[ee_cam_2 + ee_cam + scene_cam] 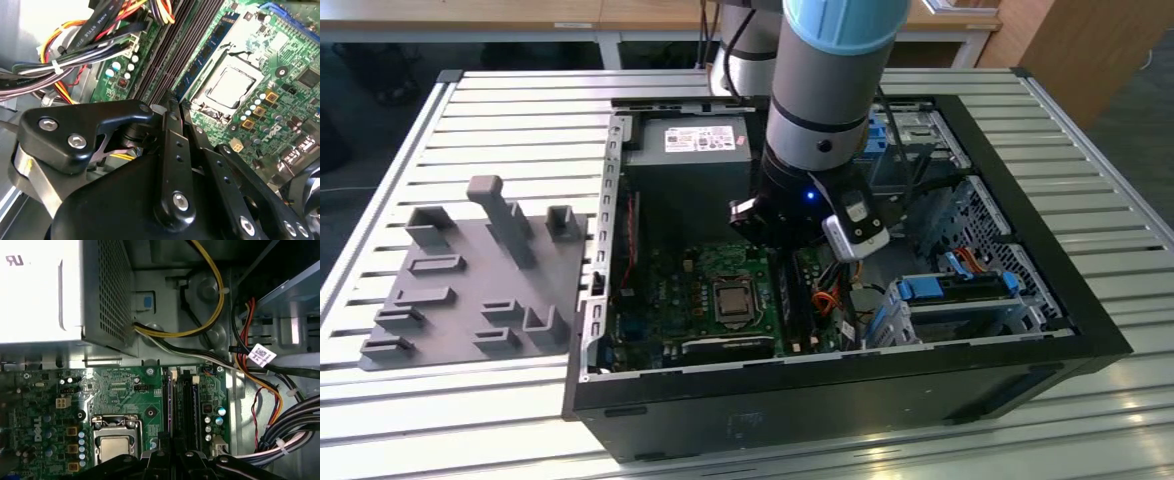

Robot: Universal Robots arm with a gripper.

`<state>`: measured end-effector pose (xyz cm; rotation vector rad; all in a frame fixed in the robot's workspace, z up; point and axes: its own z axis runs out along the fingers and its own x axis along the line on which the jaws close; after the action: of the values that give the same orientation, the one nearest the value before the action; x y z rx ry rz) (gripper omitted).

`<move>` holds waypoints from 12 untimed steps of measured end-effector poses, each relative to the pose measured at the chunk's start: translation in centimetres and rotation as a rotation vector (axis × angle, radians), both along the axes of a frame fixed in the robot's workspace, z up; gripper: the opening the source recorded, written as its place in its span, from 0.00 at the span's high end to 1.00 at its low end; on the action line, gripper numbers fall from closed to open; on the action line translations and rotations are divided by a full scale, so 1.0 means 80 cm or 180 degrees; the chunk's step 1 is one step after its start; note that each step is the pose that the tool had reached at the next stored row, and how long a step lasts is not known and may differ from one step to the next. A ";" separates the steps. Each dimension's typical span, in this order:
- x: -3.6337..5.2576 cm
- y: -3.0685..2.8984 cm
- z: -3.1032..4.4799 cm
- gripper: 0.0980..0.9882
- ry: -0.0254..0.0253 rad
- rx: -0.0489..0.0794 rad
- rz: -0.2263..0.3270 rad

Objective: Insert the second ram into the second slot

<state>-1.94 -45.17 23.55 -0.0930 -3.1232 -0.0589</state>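
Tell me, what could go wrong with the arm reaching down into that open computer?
The bundled wires run close beside the memory slots, so the arm might snag them. The slots are narrow and tightly packed; a slightly off push could strain the green board. The processor socket sits right next to them, too.

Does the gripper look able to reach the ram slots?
Probably yes. The gripper hangs just above the slots inside the open case, with nothing seen between them; the cables lie off to the side.
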 end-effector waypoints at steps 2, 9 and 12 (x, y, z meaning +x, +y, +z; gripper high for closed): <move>0.000 0.0000 0.0000 0.96 0.0000 0.0000 0.0000; 0.000 -0.0063 -0.0006 0.96 0.0000 0.0000 0.0005; 0.000 -0.0115 -0.0007 0.96 0.0000 0.0000 0.0005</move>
<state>-1.95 -46.09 23.49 -0.0903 -3.1232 -0.0588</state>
